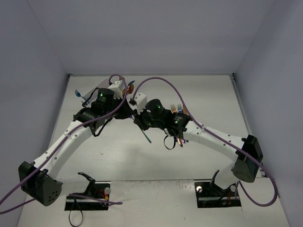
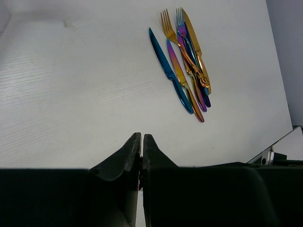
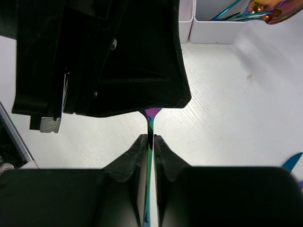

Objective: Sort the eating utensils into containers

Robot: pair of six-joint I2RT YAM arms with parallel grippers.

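Note:
My right gripper [image 3: 149, 138] is shut on the thin handle of an iridescent green-purple utensil [image 3: 150, 124], which hangs below it in the top view [image 1: 147, 135]. The utensil's wider purple end runs under my left gripper [image 2: 142, 137]. That gripper is shut, with a pink sliver of the utensil between its fingers. The two grippers meet at mid-table, the left [image 1: 131, 113] next to the right [image 1: 141, 124]. A pile of utensils [image 2: 184, 61] lies on the table, among them a blue knife [image 2: 168, 71] and a gold fork [image 2: 166, 23]. The white containers [image 3: 213, 28] hold gold-pink utensils [image 3: 265, 9].
In the top view the containers [image 1: 93, 88] sit at the far left, mostly hidden under my left arm, with a blue utensil [image 1: 81, 97] sticking out. The pile [image 1: 177, 109] lies partly hidden by my right arm. Grey walls enclose the table.

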